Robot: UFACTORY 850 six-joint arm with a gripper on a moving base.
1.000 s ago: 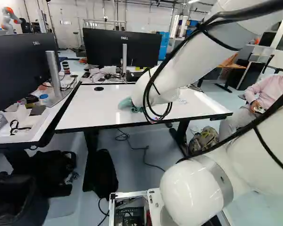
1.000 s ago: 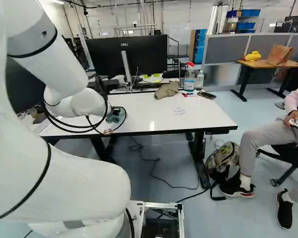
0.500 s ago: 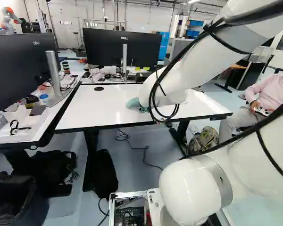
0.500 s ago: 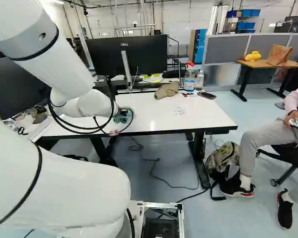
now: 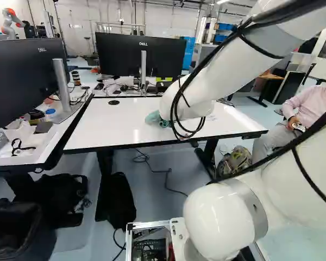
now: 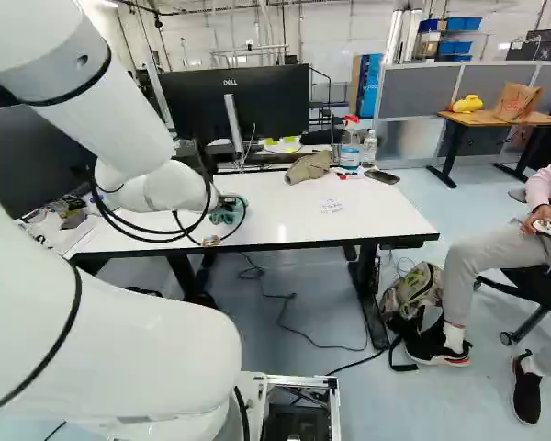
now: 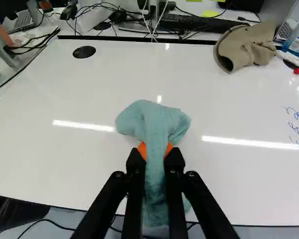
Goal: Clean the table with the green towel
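In the right base view my gripper [image 6: 222, 209] is partly hidden by the arm and cables, low over the near part of the white table [image 6: 285, 207]. The wrist view shows the gripper [image 7: 155, 152] shut on the green towel [image 7: 152, 118], orange pads pressing it from both sides. Part of the towel bunches ahead of the fingers against the tabletop; the rest trails back between them. In the left base view the towel [image 5: 153, 117] peeks out beside the arm's end. Blue handwriting [image 7: 296, 122] marks the table, off to one side of the gripper.
A brown cloth [image 6: 309, 167], a spray bottle [image 6: 350, 142], a clear bottle [image 6: 369, 147], a dark phone [image 6: 382, 175] and markers lie at the table's far right. Monitors [image 5: 140, 54] stand behind and left. Another robot [image 5: 12, 20] is far back; a backpack [image 6: 413, 294] is on the floor.
The arm's end and the held towel have shifted rightward over the table since a second ago, mostly in the first half second. The base has not moved.
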